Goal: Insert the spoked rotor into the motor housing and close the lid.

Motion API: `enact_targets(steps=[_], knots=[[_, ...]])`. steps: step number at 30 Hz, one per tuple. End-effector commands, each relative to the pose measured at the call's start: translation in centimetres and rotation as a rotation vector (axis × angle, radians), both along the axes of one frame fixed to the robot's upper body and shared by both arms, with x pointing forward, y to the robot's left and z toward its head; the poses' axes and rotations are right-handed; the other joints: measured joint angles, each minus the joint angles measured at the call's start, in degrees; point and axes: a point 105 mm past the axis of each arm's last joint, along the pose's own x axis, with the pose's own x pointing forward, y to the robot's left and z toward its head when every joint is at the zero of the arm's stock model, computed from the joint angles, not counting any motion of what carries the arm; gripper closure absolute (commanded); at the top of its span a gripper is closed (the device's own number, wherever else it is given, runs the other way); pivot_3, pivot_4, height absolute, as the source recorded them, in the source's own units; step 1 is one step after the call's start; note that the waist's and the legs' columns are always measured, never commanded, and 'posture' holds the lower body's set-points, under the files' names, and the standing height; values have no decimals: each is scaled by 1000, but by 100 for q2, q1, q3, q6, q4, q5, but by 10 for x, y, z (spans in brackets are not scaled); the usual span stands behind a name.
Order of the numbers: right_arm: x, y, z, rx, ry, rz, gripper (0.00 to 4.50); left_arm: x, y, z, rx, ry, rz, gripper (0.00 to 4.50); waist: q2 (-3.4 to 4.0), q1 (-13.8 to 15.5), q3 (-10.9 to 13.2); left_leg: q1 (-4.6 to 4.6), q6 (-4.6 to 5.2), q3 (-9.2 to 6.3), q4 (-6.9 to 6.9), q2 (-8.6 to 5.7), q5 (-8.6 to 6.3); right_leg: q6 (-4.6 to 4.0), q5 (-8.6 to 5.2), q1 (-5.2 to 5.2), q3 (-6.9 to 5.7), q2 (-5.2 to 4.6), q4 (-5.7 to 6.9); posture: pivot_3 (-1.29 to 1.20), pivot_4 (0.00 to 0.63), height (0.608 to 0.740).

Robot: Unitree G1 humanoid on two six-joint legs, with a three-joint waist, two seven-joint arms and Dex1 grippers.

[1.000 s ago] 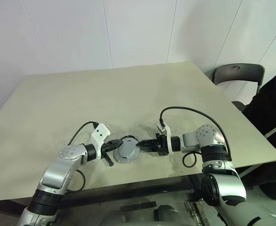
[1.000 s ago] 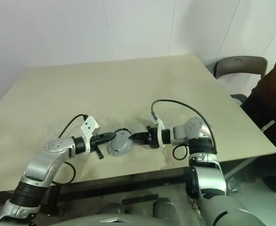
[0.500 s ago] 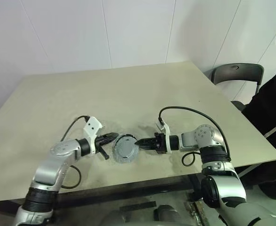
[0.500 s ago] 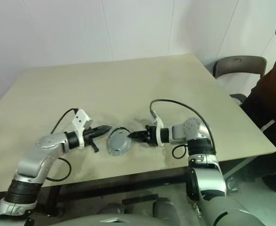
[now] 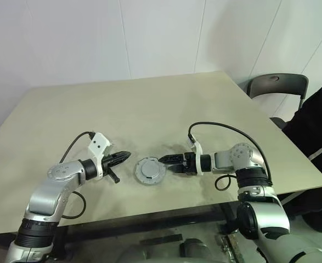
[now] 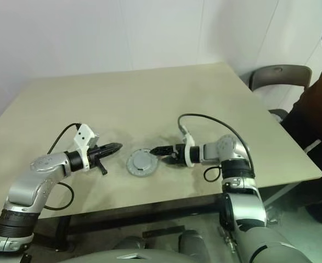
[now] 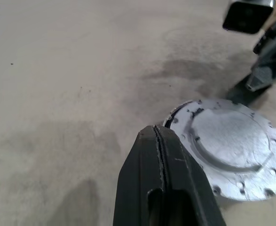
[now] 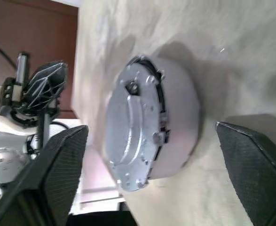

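Note:
The lid (image 5: 149,171), a flat round grey disc with a raised centre and small screws round its rim, lies face up on the table near the front edge. In the right wrist view it caps a thick round grey body, the motor housing (image 8: 182,117). The spoked rotor is hidden. My left gripper (image 5: 126,155) is shut and empty, its tip a short way left of the lid (image 7: 232,150). My right gripper (image 5: 163,160) is open just right of the lid, touching nothing.
The beige table (image 5: 150,104) stretches wide behind and to the left of the lid. Its front edge runs close below the grippers. A dark chair (image 5: 276,85) stands past the back right corner, with a person in dark clothes (image 5: 320,120) at the right edge.
The lidded disc, earlier tilted up between both grippers, now lies flat on the table. My right gripper has opened and let go of it. My left gripper has drawn back to the left.

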Motion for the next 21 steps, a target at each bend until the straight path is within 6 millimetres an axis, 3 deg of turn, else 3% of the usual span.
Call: enact_targets(steps=[1,4,6,8,11,14,21], knots=[[11,-10,34,-83,-234,40,22,-1,7,18,-7,-59,5,4500,1,-5,1,-4,0,0,0,0,0,0,0,-3,-1,0,-1,0,0,740],[16,-17,54,-197,-544,126,22,-6,11,20,0,-56,-12,4500,0,-24,1,-30,0,2,0,0,0,2,0,-30,0,-1,-2,0,0,740],[17,-12,76,-178,-802,176,22,-11,13,22,2,-59,-33,4500,-1,-51,1,-48,-1,3,0,2,0,3,0,-49,-1,-1,-2,0,0,740],[5,-3,84,-165,-984,329,22,-15,15,22,18,-68,-55,4500,-2,-60,3,-53,-1,5,-1,4,0,3,0,-54,0,-1,-3,0,0,740],[5,5,78,-239,-1099,433,22,-20,17,23,19,-76,-79,4500,-6,-31,5,-55,-1,6,4,4,0,4,0,-53,-1,-1,-3,0,0,740],[-3,27,73,-205,-1169,591,22,-27,17,26,0,-82,-101,4500,-7,-16,5,-54,0,8,13,3,0,11,6,-48,0,-1,-4,0,0,740],[-10,54,45,-204,-1148,741,22,-39,17,25,-35,-47,-108,4500,-9,12,5,-55,-1,4,11,2,1,8,8,-50,0,-1,-3,0,0,740]])
